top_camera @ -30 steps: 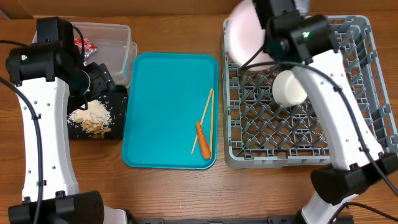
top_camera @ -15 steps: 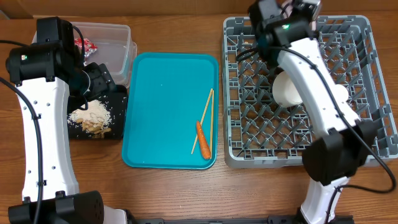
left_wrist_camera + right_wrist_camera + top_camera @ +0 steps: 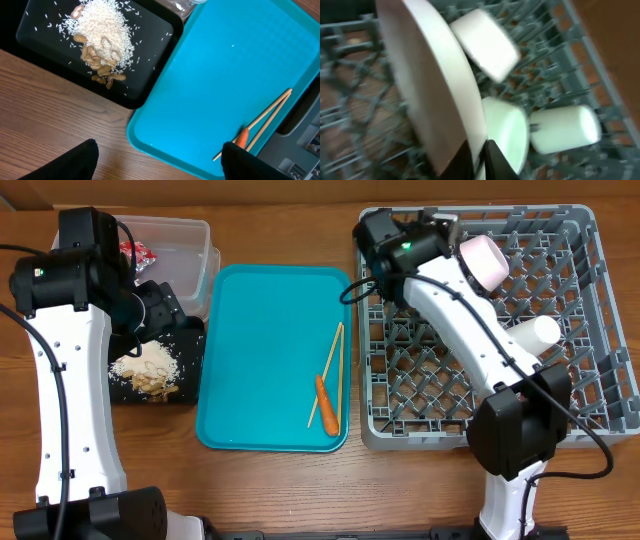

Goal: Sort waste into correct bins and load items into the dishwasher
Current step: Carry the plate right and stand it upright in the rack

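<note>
The big square grey plastic dish rack (image 3: 580, 395) sits on the wooden counter (image 3: 270, 490). A flat teal plastic tray (image 3: 260, 350) lies beside it. A shallow black tray (image 3: 35, 35) holds white rice (image 3: 102, 22) and tan peanut shells (image 3: 100, 62). The left jaws hang near it, wide apart, holding nothing. A round white plate (image 3: 430, 90) stands on edge in the rack, its rim pinched by the right jaws. Two small white bowls (image 3: 486, 42) and a white cup (image 3: 565, 127) lie beside it. Two thin wooden chopsticks (image 3: 330, 375) and a short orange carrot (image 3: 326, 405) lie on the teal tray.
</note>
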`<state>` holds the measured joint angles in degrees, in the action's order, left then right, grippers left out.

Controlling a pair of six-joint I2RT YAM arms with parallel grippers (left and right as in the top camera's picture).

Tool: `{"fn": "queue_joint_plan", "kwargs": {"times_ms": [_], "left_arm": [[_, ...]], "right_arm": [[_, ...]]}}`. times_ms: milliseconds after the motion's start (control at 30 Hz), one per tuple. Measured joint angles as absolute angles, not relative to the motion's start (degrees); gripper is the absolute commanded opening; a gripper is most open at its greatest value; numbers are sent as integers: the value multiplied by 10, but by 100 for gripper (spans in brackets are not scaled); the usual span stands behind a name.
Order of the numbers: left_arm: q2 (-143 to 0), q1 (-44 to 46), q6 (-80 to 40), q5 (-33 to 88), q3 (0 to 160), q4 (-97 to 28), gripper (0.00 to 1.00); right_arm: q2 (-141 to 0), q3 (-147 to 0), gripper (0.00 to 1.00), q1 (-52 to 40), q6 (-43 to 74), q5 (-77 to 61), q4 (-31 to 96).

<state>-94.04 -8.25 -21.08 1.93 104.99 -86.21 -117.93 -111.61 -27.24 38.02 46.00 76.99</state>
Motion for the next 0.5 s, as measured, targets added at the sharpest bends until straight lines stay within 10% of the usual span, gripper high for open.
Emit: {"fn": "queue_joint_plan", "kwargs": {"times_ms": [133, 367, 500], "left_arm": [[-940, -83, -211, 19, 1050, -862, 80], [-940, -83, -211, 19, 1050, -862, 81], [-940, -83, -211, 19, 1050, -862, 83]], "right_arm": [[-1179, -1117, 58, -316, 385, 430, 765], [-1171, -1120, 69, -334, 388, 414, 773], [-1105, -1120, 96, -329, 387, 392, 774]]}}
